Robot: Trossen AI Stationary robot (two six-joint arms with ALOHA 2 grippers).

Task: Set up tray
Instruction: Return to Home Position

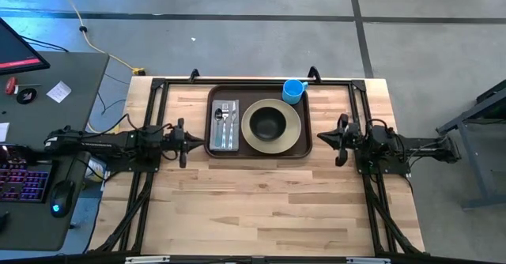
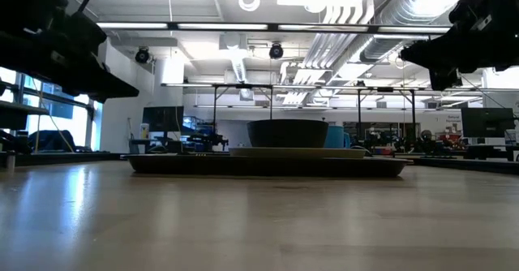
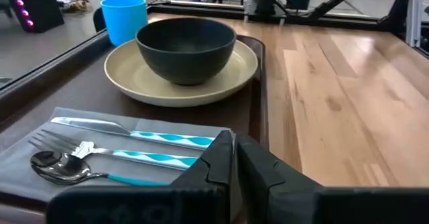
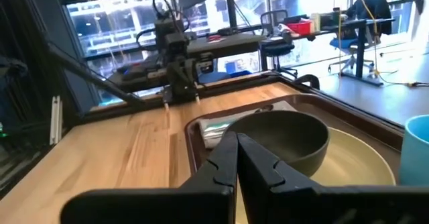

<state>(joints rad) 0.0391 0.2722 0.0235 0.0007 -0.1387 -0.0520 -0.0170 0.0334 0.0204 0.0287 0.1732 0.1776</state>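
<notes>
Two dark arms are flanking the tray, one at each short end. Farthest left, the left gripper (image 1: 194,141) is hanging over the wooden table (image 1: 261,209), just beside the tray's left edge. Its fingers (image 3: 216,167) are slightly open and gripping nothing.

Next, the dark brown tray (image 1: 261,154) is lying flat on the table between the arms, toward the table edge that shows at the top of the high view. A grey napkin (image 1: 225,126) is covering the tray's left part. Three blue-handled pieces are lying side by side on it: the spoon (image 3: 87,174) on the left, the fork (image 3: 107,151) in the middle, and the knife (image 3: 134,133) on the right.

Moving rightward, a round beige plate (image 1: 248,126) is sitting on the tray just beside the napkin, and a dark bowl (image 1: 269,123) is resting upright at its centre. In the low view the bowl is rising above the tray's rim.

Beyond the plate, a blue cup (image 1: 293,90) appears to be standing upright in the tray's top right corner as the high view shows it, though the overhead angle makes its footing hard to judge.

Farthest right, the right gripper (image 1: 326,137) is hanging just beside the tray's right edge, pointing toward the plate. Its fingers (image 4: 224,160) are meeting tip to tip and carrying nothing.
</notes>
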